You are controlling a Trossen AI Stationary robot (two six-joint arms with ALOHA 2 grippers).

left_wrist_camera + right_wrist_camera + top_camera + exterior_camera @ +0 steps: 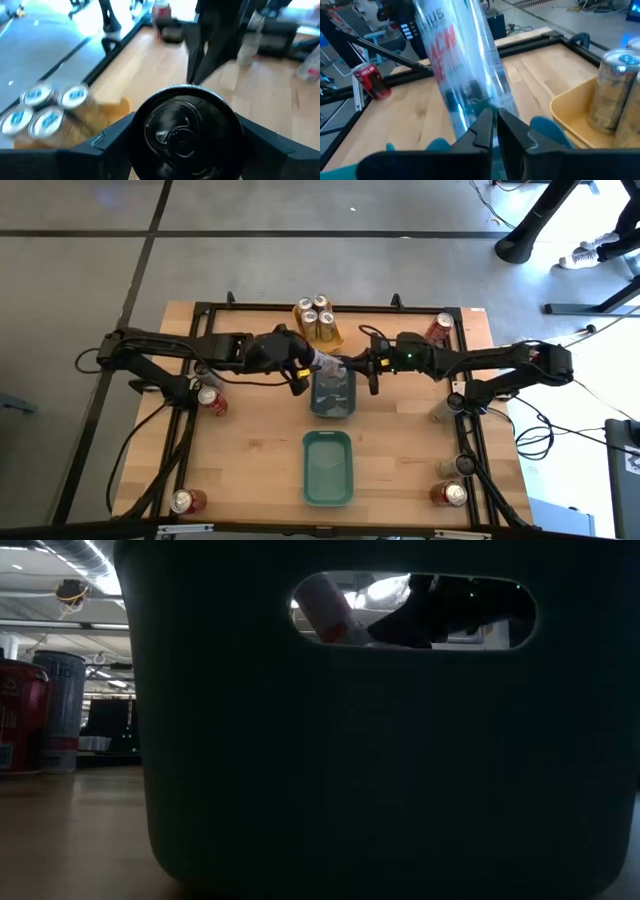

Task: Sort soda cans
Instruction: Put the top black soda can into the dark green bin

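A silver soda can with red lettering (pixel 326 363) hangs over a grey-teal tray (pixel 347 408) at mid-table, with my left gripper (pixel 303 370) shut on it. In the left wrist view the can's dark top (pixel 185 130) faces the camera between the two fingers. My right gripper (pixel 495 126) is shut and stands right at the can's side (pixel 470 95), coming from the table's right. Four gold cans (pixel 316 315) stand in a yellow tray (pixel 334 336) at the far edge. Through the near tray's handle slot the low view shows the can (pixel 328 610) and a dark gripper (pixel 440 610). My left gripper pinches the can between its two fingers at the top end, one finger on each side of the rim (pixel 136 125). The fingers come from the table's left, slanting down, and lie along the can. The can is lifted clear above the grey-teal tray, tilted. My right gripper's shut fingertips (pixel 485 125) stand against the can's lower side; whether they touch it I cannot tell.
A teal tray (pixel 328 490) lies near the front edge. Red cans lie or stand at the left (pixel 212 400), front left (pixel 187 501), front right (pixel 450 494) and far right (pixel 438 330). Two paler cans (pixel 443 409) (pixel 456 466) are at the right. A black frame (pixel 300 307) runs round the table.
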